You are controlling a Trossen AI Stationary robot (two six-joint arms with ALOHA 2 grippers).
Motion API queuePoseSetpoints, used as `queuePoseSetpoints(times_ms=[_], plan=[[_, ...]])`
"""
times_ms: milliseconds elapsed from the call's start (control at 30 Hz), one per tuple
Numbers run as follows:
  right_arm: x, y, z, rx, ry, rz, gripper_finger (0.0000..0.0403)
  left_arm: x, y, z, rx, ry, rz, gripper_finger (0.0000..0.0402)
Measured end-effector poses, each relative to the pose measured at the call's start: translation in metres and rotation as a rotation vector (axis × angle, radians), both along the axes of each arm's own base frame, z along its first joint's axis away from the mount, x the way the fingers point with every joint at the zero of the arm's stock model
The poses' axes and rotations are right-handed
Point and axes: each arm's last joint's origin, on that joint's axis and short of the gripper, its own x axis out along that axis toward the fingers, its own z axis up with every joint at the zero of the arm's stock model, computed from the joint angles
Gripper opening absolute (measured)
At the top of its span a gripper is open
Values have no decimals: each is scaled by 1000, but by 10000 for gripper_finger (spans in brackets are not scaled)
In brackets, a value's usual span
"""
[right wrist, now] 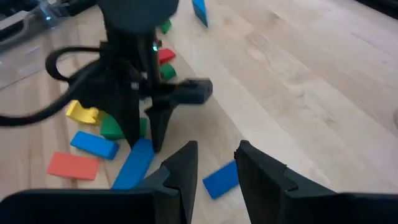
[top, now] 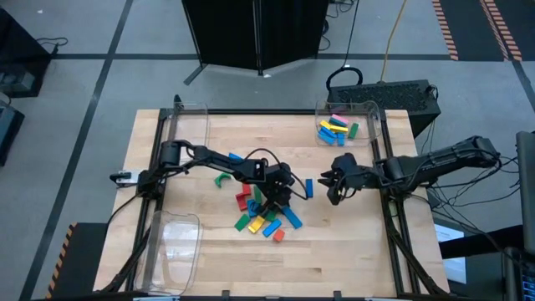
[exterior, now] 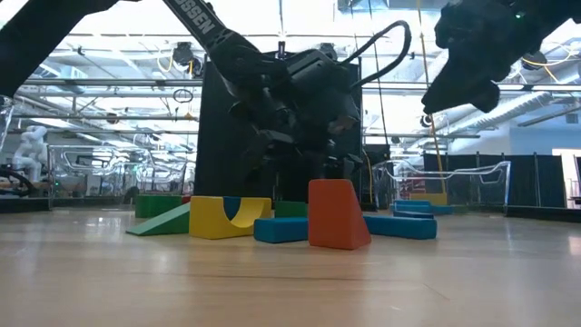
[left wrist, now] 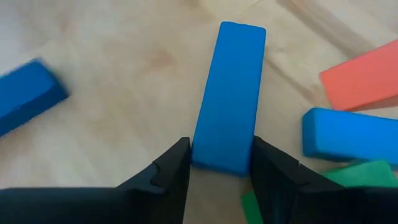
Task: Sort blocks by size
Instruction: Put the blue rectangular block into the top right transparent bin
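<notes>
Several coloured blocks point(top: 261, 219) lie in a loose pile on the wooden table, near its middle. My left gripper point(top: 276, 194) slants down over the pile, shut on a long blue block point(left wrist: 229, 93) that lies flat on the table. My right gripper point(top: 333, 186) hangs to the pile's right, above the table, open with nothing between its fingers point(right wrist: 186, 165). Below it a short blue block point(right wrist: 221, 180) lies alone on the wood. The right wrist view shows the left gripper point(right wrist: 144, 134) standing over the long blue block point(right wrist: 132, 167). My left gripper pinches the long blue block's near end point(left wrist: 221, 158) between its two fingers, one on each long side. The fingers point(left wrist: 177, 171) slant down from the table's left and run along the block's length. The block lies flat on the table.
A clear bin point(top: 368, 113) at the far right corner holds several blocks. Two more clear bins stand at the far left point(top: 188, 117) and near left point(top: 175, 242). A green arch block point(top: 221, 179) and a blue block point(top: 236, 156) lie left of the pile.
</notes>
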Motion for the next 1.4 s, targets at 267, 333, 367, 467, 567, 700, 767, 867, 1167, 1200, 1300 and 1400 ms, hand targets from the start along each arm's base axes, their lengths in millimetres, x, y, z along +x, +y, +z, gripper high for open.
queuePoseSetpoints(times_ms=[267, 333, 367, 467, 567, 700, 767, 867, 1167, 1200, 1300, 1400], plan=[[-2, 19, -5, -37, 14, 17, 105, -5, 14, 22, -41, 15, 94, 141], [0, 24, -9, -59, 32, 28, 105, -5, 16, 27, -55, 11, 112, 141], [2, 27, -11, -67, 42, 36, 105, -6, 16, 31, -59, 11, 119, 141], [7, 35, -19, -92, 66, 57, 105, -5, 16, 36, -79, 0, 130, 141], [13, 45, -26, -106, 73, 89, 105, -7, 17, 38, -117, 25, 153, 141], [22, 61, -33, -189, 35, 138, 105, -9, 26, 42, -271, 58, 140, 141], [25, 69, -36, -242, 24, 167, 105, -10, 33, 44, -321, 63, 149, 141], [28, 76, -41, -300, 21, 204, 105, -11, 42, 45, -357, 85, 198, 141], [31, 87, -53, -423, 60, 273, 105, -11, 59, 46, -429, 119, 308, 141], [31, 88, -53, -454, 60, 281, 105, -12, 59, 46, -435, 124, 315, 141], [33, 91, -55, -588, 82, 332, 105, -12, 59, 46, -459, 138, 322, 141], [36, 93, -61, -701, 125, 386, 105, -11, 59, 48, -489, 136, 318, 141]])
